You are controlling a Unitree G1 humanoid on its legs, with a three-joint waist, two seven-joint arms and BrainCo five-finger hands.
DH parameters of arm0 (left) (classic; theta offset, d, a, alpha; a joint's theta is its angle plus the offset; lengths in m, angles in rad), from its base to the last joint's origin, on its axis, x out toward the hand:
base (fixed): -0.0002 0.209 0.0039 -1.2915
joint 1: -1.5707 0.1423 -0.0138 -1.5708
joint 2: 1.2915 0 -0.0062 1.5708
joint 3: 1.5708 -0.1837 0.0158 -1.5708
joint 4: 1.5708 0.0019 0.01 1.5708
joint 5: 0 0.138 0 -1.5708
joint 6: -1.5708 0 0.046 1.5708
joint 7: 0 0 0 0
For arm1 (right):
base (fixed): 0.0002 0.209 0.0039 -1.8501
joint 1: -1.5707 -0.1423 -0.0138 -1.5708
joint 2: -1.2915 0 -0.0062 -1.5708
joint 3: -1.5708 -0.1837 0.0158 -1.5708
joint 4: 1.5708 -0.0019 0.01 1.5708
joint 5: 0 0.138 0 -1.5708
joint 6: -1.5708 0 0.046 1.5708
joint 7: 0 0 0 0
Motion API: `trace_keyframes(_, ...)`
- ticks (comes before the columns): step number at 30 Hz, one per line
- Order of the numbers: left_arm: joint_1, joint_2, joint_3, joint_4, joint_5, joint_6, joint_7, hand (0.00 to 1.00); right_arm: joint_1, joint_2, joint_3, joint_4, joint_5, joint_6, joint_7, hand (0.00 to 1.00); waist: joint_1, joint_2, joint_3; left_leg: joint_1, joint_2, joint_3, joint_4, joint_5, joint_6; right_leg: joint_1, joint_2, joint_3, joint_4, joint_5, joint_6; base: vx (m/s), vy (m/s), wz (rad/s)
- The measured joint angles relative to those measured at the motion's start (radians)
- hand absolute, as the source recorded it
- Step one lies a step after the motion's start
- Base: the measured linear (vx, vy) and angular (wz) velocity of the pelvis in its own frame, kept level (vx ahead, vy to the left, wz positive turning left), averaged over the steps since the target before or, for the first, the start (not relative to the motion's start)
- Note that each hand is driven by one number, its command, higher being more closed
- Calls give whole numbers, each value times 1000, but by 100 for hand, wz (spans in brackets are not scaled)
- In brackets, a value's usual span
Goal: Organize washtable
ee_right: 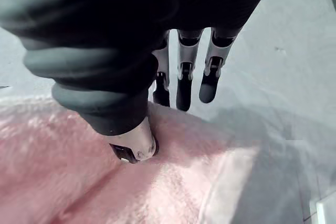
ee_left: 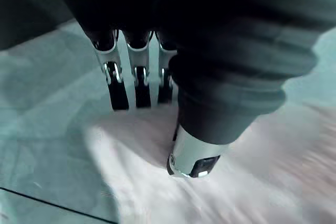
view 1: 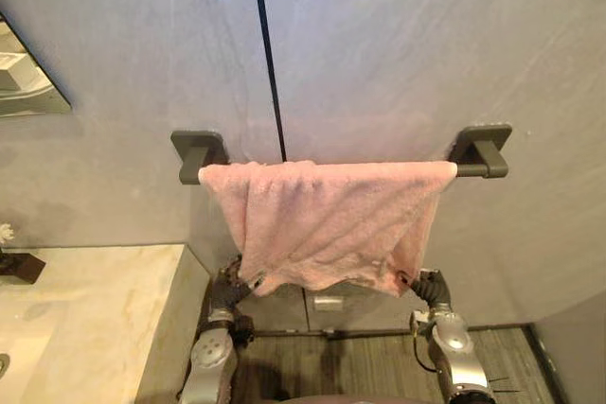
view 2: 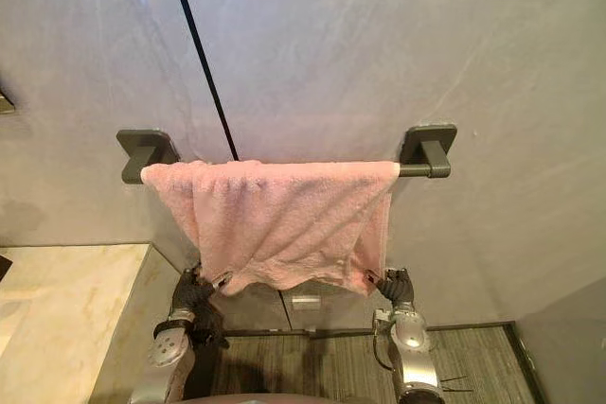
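A pink towel [view 1: 327, 219] hangs folded over a dark towel bar [view 1: 478, 170] on the grey wall. My left hand [view 1: 230, 283] is raised to the towel's lower left corner. In the left wrist view its thumb [ee_left: 191, 158] lies on the pink cloth [ee_left: 247, 182], with the fingers [ee_left: 118, 90] reaching past the cloth's edge, and the hand is opening. My right hand [view 1: 431, 286] is at the lower right corner. There too the thumb [ee_right: 134, 148] presses on the towel [ee_right: 63, 177] while the fingers [ee_right: 184, 90] reach over its edge.
The pale marble washtable [view 1: 85, 309] is at the lower left, with a small dark object [view 1: 17, 265] at its back edge. A mirror corner [view 1: 24, 78] hangs above it. Below the towel is a white wall socket [view 1: 328, 302], and wood floor [view 1: 360, 366] lies beneath.
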Motion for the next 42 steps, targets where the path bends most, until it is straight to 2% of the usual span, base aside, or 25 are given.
trace_keyframes(4, 18, 14, 17, 15, -3, 21, 2, 0, 18, -3, -5, 18, 0, 8, -9, 0, 0, -15, 5, 2, 0, -2, 0, 0, 0, 13, 0, -4, -8, 0, 0, -3, -7, 3)
trace_keyframes(14, 61, 10, 47, 15, -76, 24, 2, 0, 66, 0, -56, 10, 14, 13, -33, 0, -1, -14, 5, 15, 1, 0, 0, 0, 0, 15, 0, -3, 0, 1, -1, -42, -5, -1)
trace_keyframes(18, 98, -5, 117, -44, -98, 27, 9, 0, 126, 15, -128, -129, 49, 16, -55, 0, 0, -15, 5, 14, 3, -1, 0, -1, 0, 15, -2, -1, 1, -1, -1, -17, -2, 0)
trace_keyframes(21, 103, -41, 145, -174, -116, 30, 21, 0, 161, 21, -182, -281, 52, 16, -70, 0, 5, -16, 4, 15, 4, -1, 0, -1, 0, 14, -5, -2, 6, -3, -1, 0, 0, 0)
trace_keyframes(28, 138, -81, 197, -482, -119, 16, 41, 0, 197, 41, -272, -629, 91, 0, -75, 0, -3, -25, -2, 20, 4, 4, 9, -7, 2, 24, -12, -1, 14, -8, -1, 0, 0, 0)
trace_keyframes(32, 155, -89, 264, -688, -133, -28, 70, 0, 163, 40, -313, -815, 128, -37, -84, 0, -3, -23, -3, 36, 3, 5, 29, -23, 3, 43, -14, 2, 14, -11, 0, -38, -1, -1)
trace_keyframes(35, 152, -86, 310, -865, -134, -89, 89, 0, 91, 36, -324, -987, 166, -105, -84, 0, -4, -13, -14, 39, 1, 5, 32, -26, 3, 47, -14, 3, 13, -12, 1, -49, -4, 0)
trace_keyframes(36, 145, -81, 314, -923, -136, -116, 89, 0, 48, 33, -310, -1043, 202, -151, -64, 0, -3, -9, -25, 39, 0, 5, 31, -26, 3, 47, -14, 3, 13, -12, 1, -32, -5, 0)
trace_keyframes(38, 129, -73, 303, -979, -157, -140, 84, 0, -13, 12, -246, -1062, 249, -197, -37, 0, -3, -7, -35, 44, 0, 6, 31, -26, 3, 50, -13, 4, 13, -12, 1, -19, -4, -2)
trace_keyframes(39, 119, -55, 283, -1010, -171, -159, 79, 0, -56, -10, -161, -1063, 299, -218, 5, 0, -3, -6, -47, 45, 1, 7, 30, -26, 3, 50, -12, 4, 12, -12, 1, -35, -12, -4)
trace_keyframes(42, 103, 15, 162, -1040, -235, -180, 10, 0, -127, -53, 50, -1064, 396, -236, 120, 0, 0, 0, -61, 47, 0, 8, 28, -25, 3, 51, -9, 4, 13, -11, 1, -20, -9, 1)
